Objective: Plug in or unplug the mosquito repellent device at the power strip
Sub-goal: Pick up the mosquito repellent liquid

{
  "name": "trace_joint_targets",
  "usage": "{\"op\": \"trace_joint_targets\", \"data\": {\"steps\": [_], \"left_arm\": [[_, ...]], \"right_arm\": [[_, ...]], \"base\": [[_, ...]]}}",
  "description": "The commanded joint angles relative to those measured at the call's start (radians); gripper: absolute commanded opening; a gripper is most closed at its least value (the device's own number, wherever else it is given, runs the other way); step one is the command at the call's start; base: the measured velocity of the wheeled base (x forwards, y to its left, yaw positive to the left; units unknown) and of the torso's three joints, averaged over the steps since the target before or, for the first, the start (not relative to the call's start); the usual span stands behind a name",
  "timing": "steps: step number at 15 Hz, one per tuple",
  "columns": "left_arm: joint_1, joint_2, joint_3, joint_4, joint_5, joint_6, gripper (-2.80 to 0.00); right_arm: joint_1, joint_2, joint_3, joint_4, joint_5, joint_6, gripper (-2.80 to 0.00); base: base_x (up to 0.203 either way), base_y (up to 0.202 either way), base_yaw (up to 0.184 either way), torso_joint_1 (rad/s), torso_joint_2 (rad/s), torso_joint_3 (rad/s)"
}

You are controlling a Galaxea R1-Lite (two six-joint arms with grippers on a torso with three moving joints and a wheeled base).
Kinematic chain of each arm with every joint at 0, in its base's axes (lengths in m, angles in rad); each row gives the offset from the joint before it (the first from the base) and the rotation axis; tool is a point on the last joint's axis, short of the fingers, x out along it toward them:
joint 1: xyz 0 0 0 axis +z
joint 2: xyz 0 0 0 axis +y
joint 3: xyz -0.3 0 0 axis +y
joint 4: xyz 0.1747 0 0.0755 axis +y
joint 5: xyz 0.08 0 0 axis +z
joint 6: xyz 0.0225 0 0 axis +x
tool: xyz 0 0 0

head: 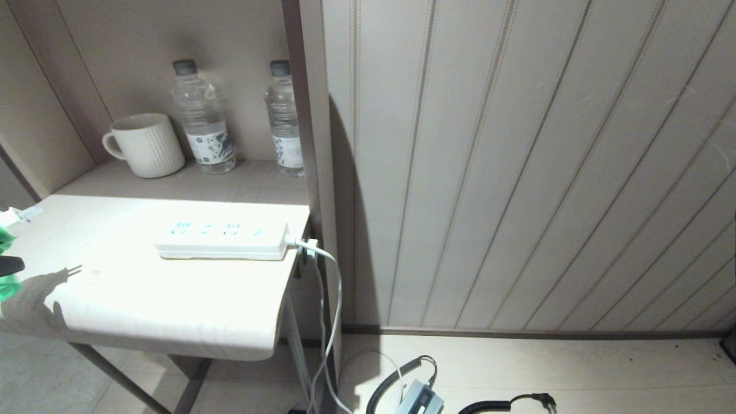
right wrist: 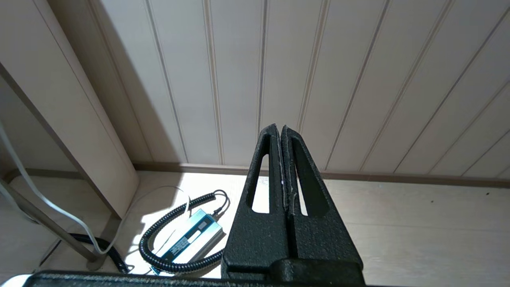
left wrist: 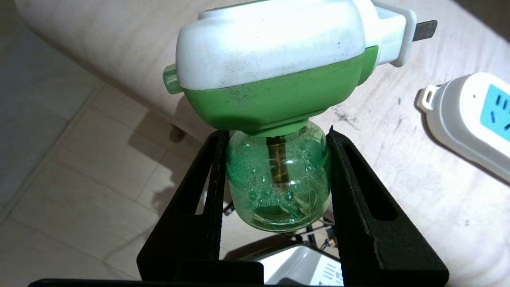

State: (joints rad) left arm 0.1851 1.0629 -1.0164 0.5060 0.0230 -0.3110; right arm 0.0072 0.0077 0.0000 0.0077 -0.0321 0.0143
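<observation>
**Mia:** Where is the device point(left wrist: 275, 79) right now?

**Ben:** The left gripper point(left wrist: 277, 191) has it. The two black fingers point(left wrist: 350, 187) pinch the green bottle part, one on each side. In the head view you only see a bit of it, at the far left edge, just past the table point(head: 144, 310).

**Mia:** And the strip point(head: 221, 238)?

**Ben:** It lies flat on the table, in the left middle of the head view, not touching the device. Its cord hangs off the right end. In the left wrist view its end peeks in at the right side, and the prongs point that way.

**Mia:** Is the device heavy?

**Ben:** I think it is light. The bottle looks smooth and hard (maybe slippery too), with liquid and bubbles inside. Squeezing too hard could crack it, and a loose hold could let it spin.

**Mia:** So where should you hold it?

**Ben:** Low on the bottle works for carrying. For pushing the prongs in, I guess the stiff white and green head would take the push better.

**Mia:** What about the right gripper point(right wrist: 283, 167)?

**Ben:** Its fingers are pressed together, holding nothing. It points at the wall, above the floor.
</observation>
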Motion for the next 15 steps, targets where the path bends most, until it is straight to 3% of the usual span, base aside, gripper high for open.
{"op": "trace_joint_targets", "data": {"steps": [1,3,6,7,9,11,13,15], "left_arm": [[0.001,-0.053,0.000,-0.007,0.023,0.020,-2.80],[0.001,-0.069,0.008,-0.021,0.079,0.053,-2.80],[0.001,-0.071,0.016,-0.149,0.123,0.080,-2.80],[0.001,-0.072,0.035,-0.184,0.171,0.103,-2.80],[0.001,-0.074,0.110,-0.304,0.197,0.185,-2.80],[0.001,-0.075,0.250,-0.518,0.200,0.263,-2.80],[0.001,-0.063,0.396,-0.821,0.205,0.343,-2.80],[0.001,-0.004,0.468,-1.038,0.219,0.382,-2.80]], "right_arm": [[0.000,0.002,0.000,0.000,0.000,0.001,-2.80],[0.002,0.002,0.000,0.000,0.000,0.000,-2.80],[0.001,0.001,0.000,0.000,0.000,0.000,-2.80],[0.002,0.002,0.000,0.000,0.001,-0.001,-2.80],[0.002,0.000,0.000,0.000,0.001,-0.002,-2.80],[0.002,0.000,0.000,0.000,0.001,-0.002,-2.80],[0.002,0.000,0.000,0.000,0.001,-0.002,-2.80],[0.001,0.000,0.000,0.000,0.001,-0.002,-2.80]], "base": [[0.000,0.000,0.000,-0.139,0.43,0.289],[0.000,0.000,0.000,-0.057,0.20,0.133],[0.000,0.000,0.000,-0.011,0.06,0.039],[0.000,0.000,0.000,0.000,0.00,0.000],[0.000,0.000,0.000,0.000,0.00,0.000],[0.000,0.000,0.000,0.000,0.00,0.000],[0.000,0.000,0.000,0.000,0.00,0.000],[0.000,0.000,0.000,0.000,0.00,0.000]]}}
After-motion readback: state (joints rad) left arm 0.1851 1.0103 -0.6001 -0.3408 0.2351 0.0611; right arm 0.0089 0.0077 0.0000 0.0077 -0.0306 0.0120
